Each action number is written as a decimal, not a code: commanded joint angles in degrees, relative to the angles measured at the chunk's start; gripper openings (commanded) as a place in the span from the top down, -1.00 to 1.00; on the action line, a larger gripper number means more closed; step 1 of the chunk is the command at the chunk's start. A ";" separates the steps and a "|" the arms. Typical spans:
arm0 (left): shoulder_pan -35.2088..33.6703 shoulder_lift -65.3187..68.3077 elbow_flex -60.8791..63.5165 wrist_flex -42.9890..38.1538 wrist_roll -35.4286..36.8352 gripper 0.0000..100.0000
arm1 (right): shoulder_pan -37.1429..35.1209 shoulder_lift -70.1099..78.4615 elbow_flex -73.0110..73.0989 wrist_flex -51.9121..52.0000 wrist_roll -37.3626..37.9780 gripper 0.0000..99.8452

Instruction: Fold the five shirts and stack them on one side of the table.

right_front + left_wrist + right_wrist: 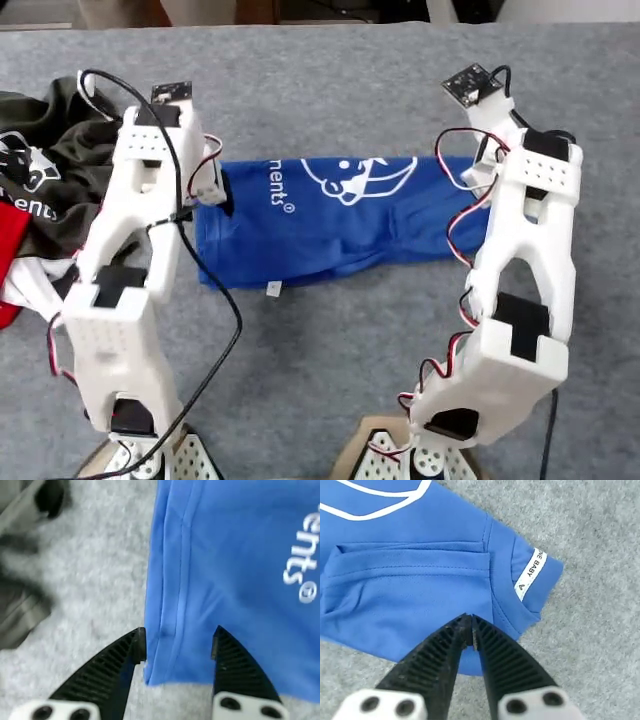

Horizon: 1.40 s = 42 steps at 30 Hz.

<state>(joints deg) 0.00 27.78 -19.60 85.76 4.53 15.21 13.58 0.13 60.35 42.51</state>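
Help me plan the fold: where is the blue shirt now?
In the high view the blue shirt lies mid-table between the two arms, its left end beside the pile of dark shirts, with the open left gripper over that end's edge.

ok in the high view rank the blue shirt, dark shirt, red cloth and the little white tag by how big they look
1. blue shirt
2. dark shirt, though the left arm hides part of it
3. red cloth, cut off by the frame edge, so its rank is unsure
4. white tag, clearly smallest
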 commanded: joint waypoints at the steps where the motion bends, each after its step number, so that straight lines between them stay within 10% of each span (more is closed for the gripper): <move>1: 0.00 3.12 -5.80 -0.09 0.35 0.55 | 0.66 -0.48 -3.03 -0.97 -0.35 0.99; 27: -0.53 16.48 -10.11 -3.60 0.35 0.96 | 0.75 -1.54 -3.12 -0.97 -0.62 0.99; 42: -10.81 16.40 -34.29 15.03 -9.58 0.96 | 10.42 -14.64 -3.03 -1.05 -0.35 0.99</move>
<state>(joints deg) -10.11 45.63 -49.32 99.38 -4.09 23.91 3.65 0.13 60.35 42.51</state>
